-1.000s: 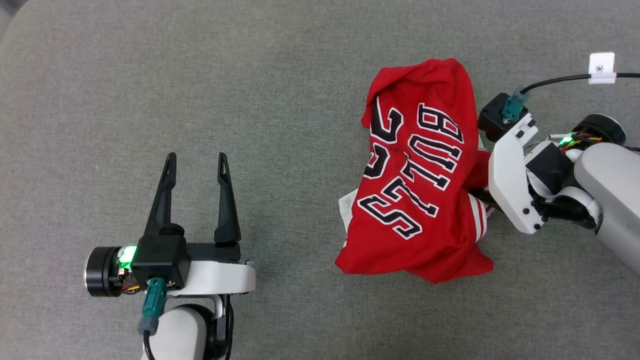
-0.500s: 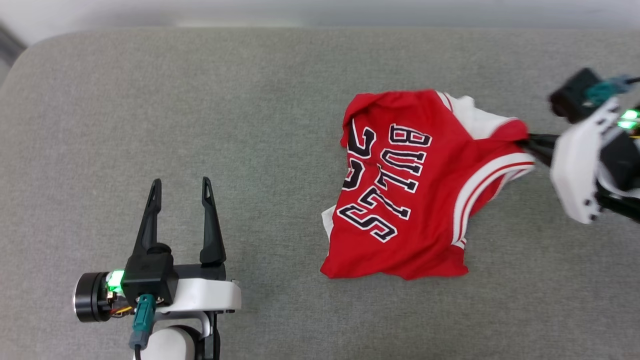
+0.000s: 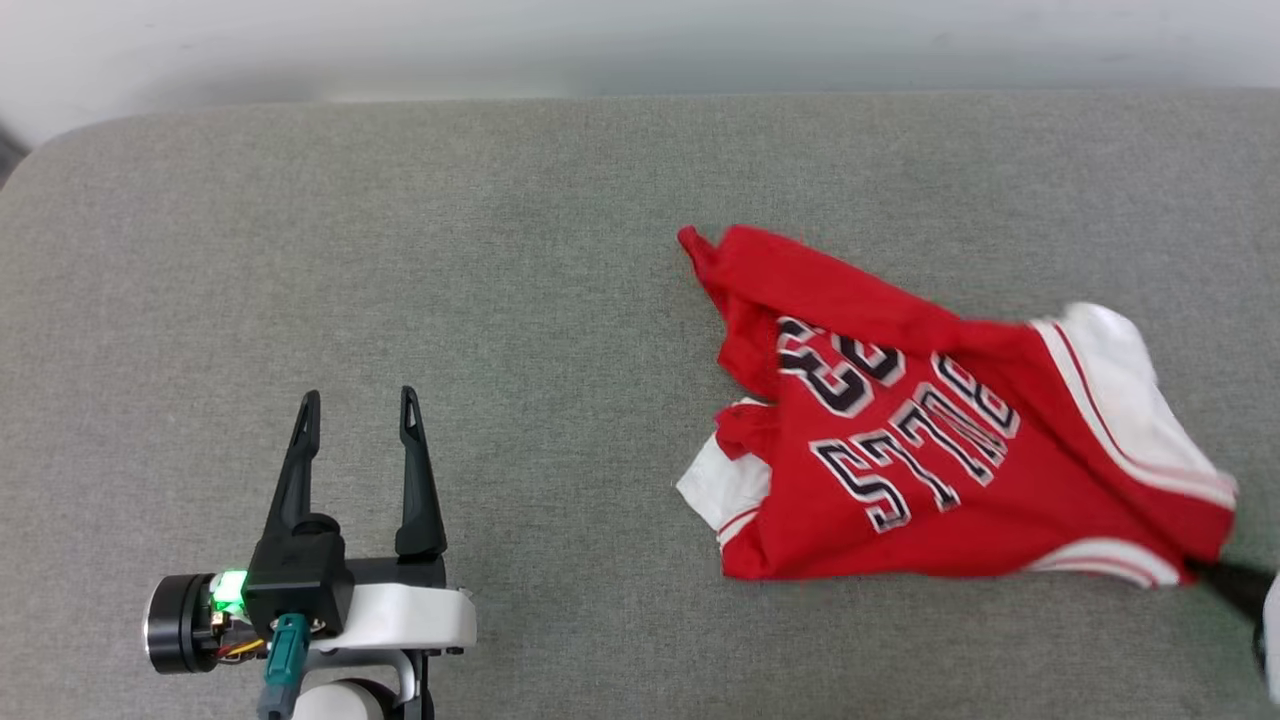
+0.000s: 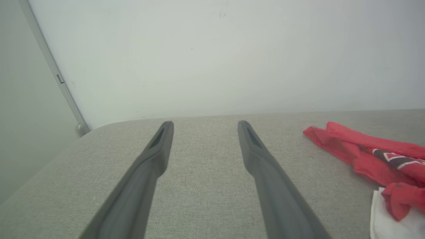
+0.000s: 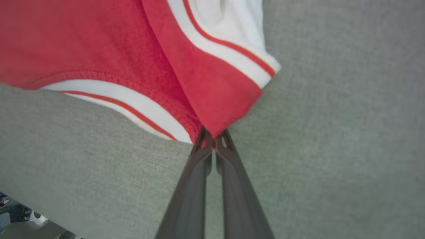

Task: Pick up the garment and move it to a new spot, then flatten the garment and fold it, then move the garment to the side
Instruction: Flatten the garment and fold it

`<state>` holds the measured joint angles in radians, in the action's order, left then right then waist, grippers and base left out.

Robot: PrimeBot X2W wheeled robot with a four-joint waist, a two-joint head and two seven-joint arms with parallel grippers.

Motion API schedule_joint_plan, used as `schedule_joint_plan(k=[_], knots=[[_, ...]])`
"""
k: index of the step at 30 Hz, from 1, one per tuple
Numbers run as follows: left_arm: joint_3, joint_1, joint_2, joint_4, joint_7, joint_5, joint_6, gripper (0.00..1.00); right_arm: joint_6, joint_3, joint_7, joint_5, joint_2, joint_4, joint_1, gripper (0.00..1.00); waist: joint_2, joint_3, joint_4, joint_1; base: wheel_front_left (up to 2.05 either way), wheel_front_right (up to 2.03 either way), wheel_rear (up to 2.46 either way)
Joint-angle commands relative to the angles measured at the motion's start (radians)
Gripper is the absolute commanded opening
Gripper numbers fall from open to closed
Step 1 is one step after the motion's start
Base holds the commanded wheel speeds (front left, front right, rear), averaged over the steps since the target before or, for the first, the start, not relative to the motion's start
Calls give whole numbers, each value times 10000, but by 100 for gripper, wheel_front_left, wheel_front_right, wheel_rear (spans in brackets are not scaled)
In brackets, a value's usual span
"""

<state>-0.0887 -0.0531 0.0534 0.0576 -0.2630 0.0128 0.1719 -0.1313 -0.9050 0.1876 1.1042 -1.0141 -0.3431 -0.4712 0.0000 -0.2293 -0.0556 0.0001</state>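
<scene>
The garment (image 3: 930, 450), a red jersey with white sleeves and black "BULLS 23" lettering, lies stretched across the right half of the grey cushion (image 3: 400, 250). My right gripper (image 5: 212, 137) is shut on a red fold by the striped trim, and its dark fingertips (image 3: 1215, 578) show at the head view's lower right edge. Over the bare lower left of the cushion, my left gripper (image 3: 355, 403) stands open with nothing between its fingers, well apart from the jersey. The left wrist view catches the jersey's red edge (image 4: 352, 149) off to the right of the open left gripper (image 4: 206, 124).
A pale wall (image 3: 640, 40) runs behind the cushion's far edge. The cushion's rounded corner (image 4: 96, 127) lies at the far left, with a wall seam beside it. Grey fabric spreads wide between the left gripper and the jersey.
My right gripper has closed on the jersey's edge and pulled it toward the lower right, stretching it out. The head camera has tilted up, bringing the wall into view. The left arm has not moved.
</scene>
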Motion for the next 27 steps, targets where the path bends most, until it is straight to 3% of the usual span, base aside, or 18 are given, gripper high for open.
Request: schedule_joint_plan(k=[1,5,6,7,12,17,22,27], knots=[[16,52,1,-5,-26,-53,-28,100,10,62,-37,131,195,-126,354,0,0,14,-2,-1,0,0,0],[10,85,3,-64,-26,-92,-26,100,9,383,-272,203,851,-710,1504,0,0,143,29,-1,0,0,0],[18,118,9,-81,-26,-99,-21,100,9,563,-479,101,977,-794,1602,16,0,204,54,-1,0,0,0],[9,141,19,-92,-26,-111,-28,100,9,797,-753,-57,1040,-874,1588,100,0,261,67,-1,0,0,0],[-12,192,197,-60,-26,-174,-113,100,10,2206,-2469,-1400,1234,-922,1291,100,0,603,151,-1,0,0,0],[34,-159,546,18,-26,-179,-300,100,10,4330,-4044,-3151,2061,-873,1133,100,0,836,224,-1,0,0,0],[32,-781,1049,-186,-26,-93,-774,100,9,6775,-4458,-5371,3631,-26,1666,100,0,932,255,-1,0,0,0],[-205,-1711,1687,-772,-26,-125,-1593,100,10,8737,-4525,-7543,5503,1696,2646,100,0,924,225,-1,0,0,0]])
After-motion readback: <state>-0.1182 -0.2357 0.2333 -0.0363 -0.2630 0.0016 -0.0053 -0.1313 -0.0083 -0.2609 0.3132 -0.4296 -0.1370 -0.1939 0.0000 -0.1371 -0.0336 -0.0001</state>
